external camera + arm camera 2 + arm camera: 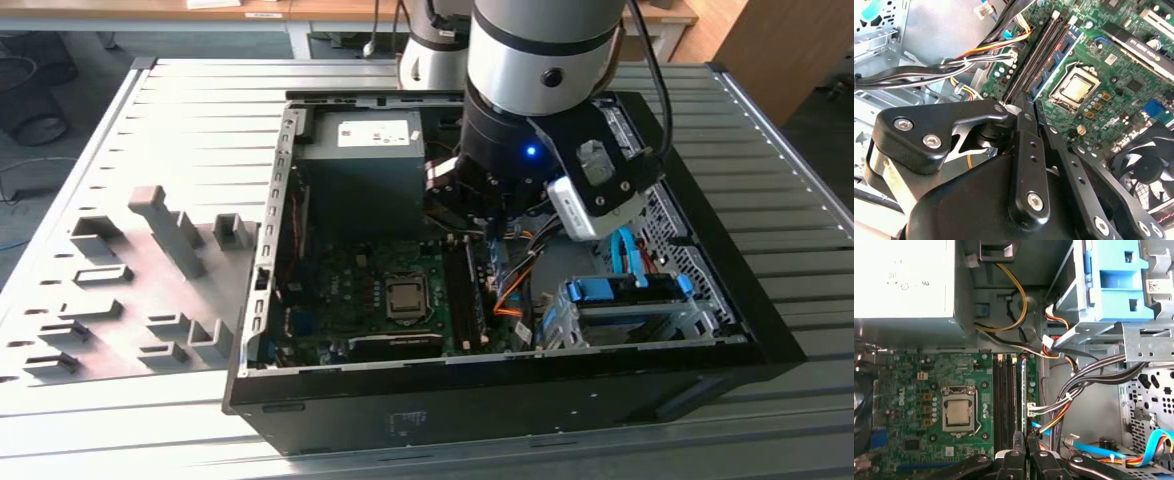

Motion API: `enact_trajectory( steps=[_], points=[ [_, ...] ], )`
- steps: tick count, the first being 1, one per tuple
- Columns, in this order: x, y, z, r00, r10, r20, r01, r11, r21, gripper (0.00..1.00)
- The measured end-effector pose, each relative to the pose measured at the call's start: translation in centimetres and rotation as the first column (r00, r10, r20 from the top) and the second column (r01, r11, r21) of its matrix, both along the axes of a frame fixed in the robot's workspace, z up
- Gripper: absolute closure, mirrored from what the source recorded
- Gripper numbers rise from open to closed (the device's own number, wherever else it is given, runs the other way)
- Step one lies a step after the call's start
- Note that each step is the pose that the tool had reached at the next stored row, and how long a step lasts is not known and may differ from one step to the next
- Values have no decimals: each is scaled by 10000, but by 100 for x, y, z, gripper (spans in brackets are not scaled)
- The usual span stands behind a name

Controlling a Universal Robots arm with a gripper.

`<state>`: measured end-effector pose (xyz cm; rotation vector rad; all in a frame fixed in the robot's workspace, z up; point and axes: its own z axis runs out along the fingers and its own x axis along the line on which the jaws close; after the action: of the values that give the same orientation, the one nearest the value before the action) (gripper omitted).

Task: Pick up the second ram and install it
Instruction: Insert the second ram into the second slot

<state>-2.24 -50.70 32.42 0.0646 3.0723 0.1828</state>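
Note:
My gripper (491,232) is lowered inside the open computer case (694,190), over the memory slots beside the processor socket (407,297). It is shut on the second ram (1024,390), a thin blue-green stick held on edge and lined up along the outermost slot. In the second wrist view the black fingers (1024,145) meet at the gripper (1029,100), and the second ram (1059,57) runs away from them next to the dark slots (1034,55). I cannot tell whether the stick is seated in its slot. In the first wrist view the gripper (1025,437) sits at the near end of the stick.
The power supply (360,150) and a blue drive cage (621,295) flank the motherboard (347,290). Bundled cables (1089,382) run close to the slots. A fan (1146,170) lies beyond the processor socket from the fingers. A grey slotted holder (160,250) stands on the metal table on the exterior view's left.

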Motion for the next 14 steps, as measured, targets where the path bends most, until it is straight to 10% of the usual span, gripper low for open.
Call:
enact_trajectory(
  steps=[3, 7, 14],
  points=[
    [-1, 0, -3, 10000, -3, -39, 2, 10000, -64, 86],
    [0, 2, -3, 9996, -10, -269, -4, 9986, -538, 86],
    [1, 3, -12, 9990, -10, -448, -14, 9985, -543, 86]
  ],
)
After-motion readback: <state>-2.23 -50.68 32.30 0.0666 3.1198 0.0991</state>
